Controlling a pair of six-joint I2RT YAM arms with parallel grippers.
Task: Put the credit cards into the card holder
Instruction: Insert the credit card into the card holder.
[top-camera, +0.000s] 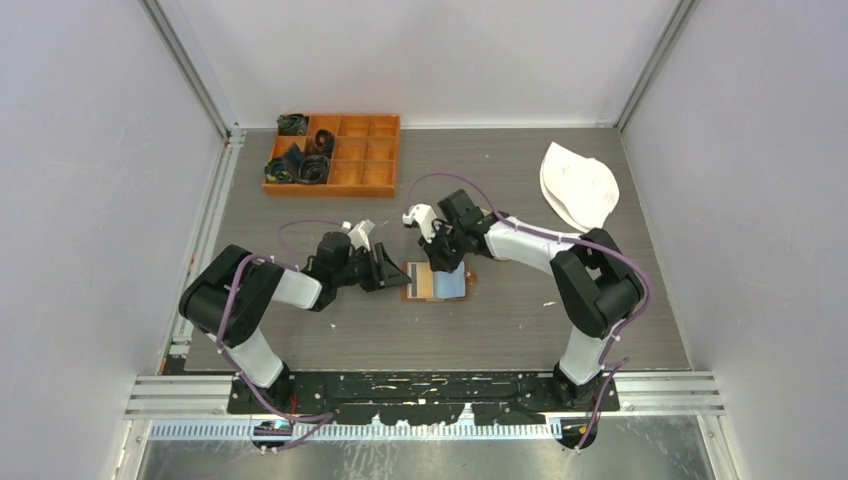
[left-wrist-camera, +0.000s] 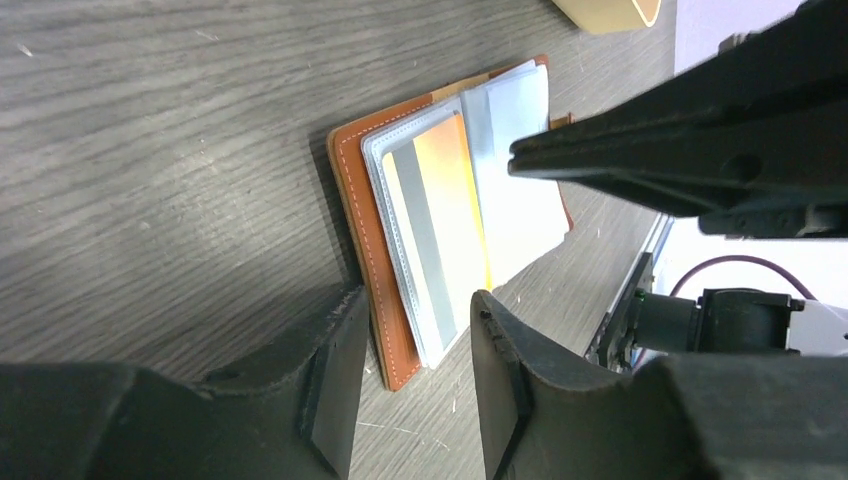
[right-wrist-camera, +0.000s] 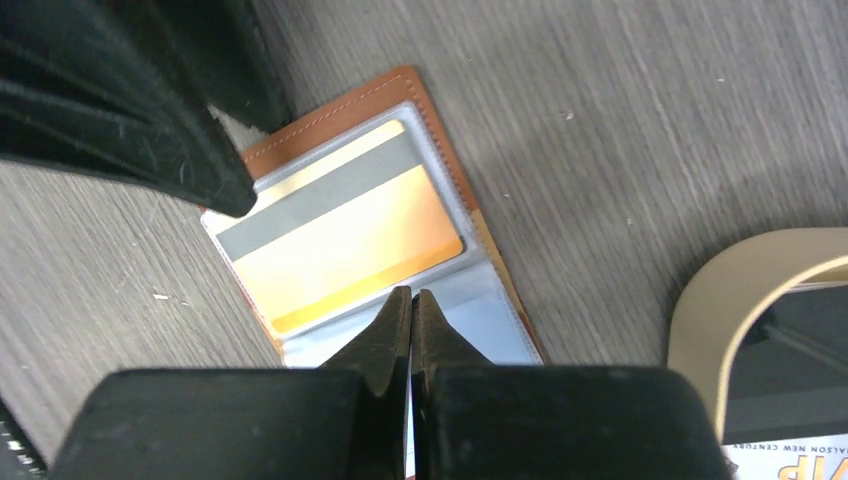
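The brown leather card holder (top-camera: 418, 282) (left-wrist-camera: 352, 190) (right-wrist-camera: 340, 110) lies open and flat on the table. Its left clear sleeve holds a gold credit card (left-wrist-camera: 445, 215) (right-wrist-camera: 350, 235) with a grey stripe. The right sleeve (left-wrist-camera: 515, 190) (right-wrist-camera: 480, 310) looks pale grey-blue; I cannot tell whether a card is inside. My right gripper (top-camera: 440, 262) (right-wrist-camera: 411, 292) is shut, its tips at the fold between the two sleeves. My left gripper (top-camera: 398, 272) (left-wrist-camera: 418, 300) is open, its fingers either side of the holder's left edge, empty.
An orange compartment box (top-camera: 335, 153) with dark items stands at the back left. A pale oval tray (top-camera: 578, 185) (right-wrist-camera: 720, 290) lies to the right of the holder, with a dark card and printed paper inside it.
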